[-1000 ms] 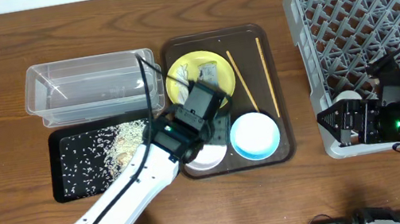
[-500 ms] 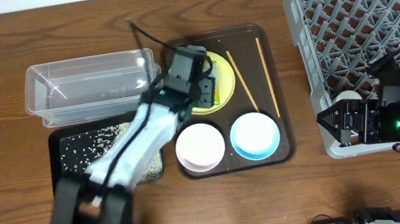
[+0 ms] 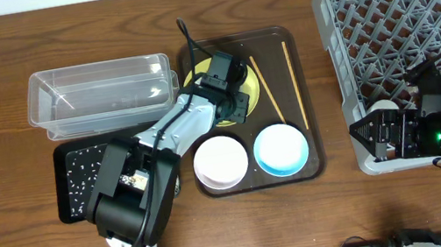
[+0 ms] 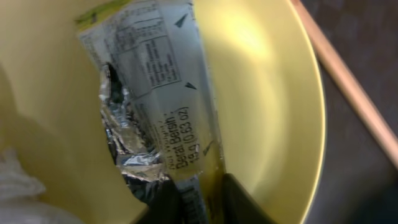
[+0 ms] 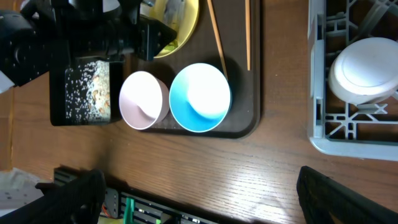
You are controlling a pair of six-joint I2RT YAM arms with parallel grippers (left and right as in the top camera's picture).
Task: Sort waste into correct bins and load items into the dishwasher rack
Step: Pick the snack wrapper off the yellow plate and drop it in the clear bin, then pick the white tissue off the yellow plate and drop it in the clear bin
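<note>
My left gripper (image 3: 230,97) is low over the round yellow plate (image 3: 252,92), shut on the lower end of a green-edged printed wrapper (image 4: 168,106) with torn silver foil. In the left wrist view the wrapper runs up from between the jaws (image 4: 202,202) across the plate (image 4: 273,93). Crumpled white paper (image 4: 15,186) shows at that view's lower left. A white bowl (image 3: 222,160) and a light-blue bowl (image 3: 280,148) sit in front of the plate. Two chopsticks (image 3: 292,77) lie to its right. My right gripper (image 3: 374,139) is open by the grey rack (image 3: 407,14).
Everything on the plate side sits on a dark brown serving tray (image 3: 316,135). A clear tub (image 3: 101,96) stands to its left, and the black tray (image 3: 74,178) with scattered rice grains lies in front of the tub. A white round dish (image 5: 367,65) rests in the rack's near corner.
The left arm swung down and back over the plate, and its jaws went from open to shut on the wrapper. The right arm has not moved.
</note>
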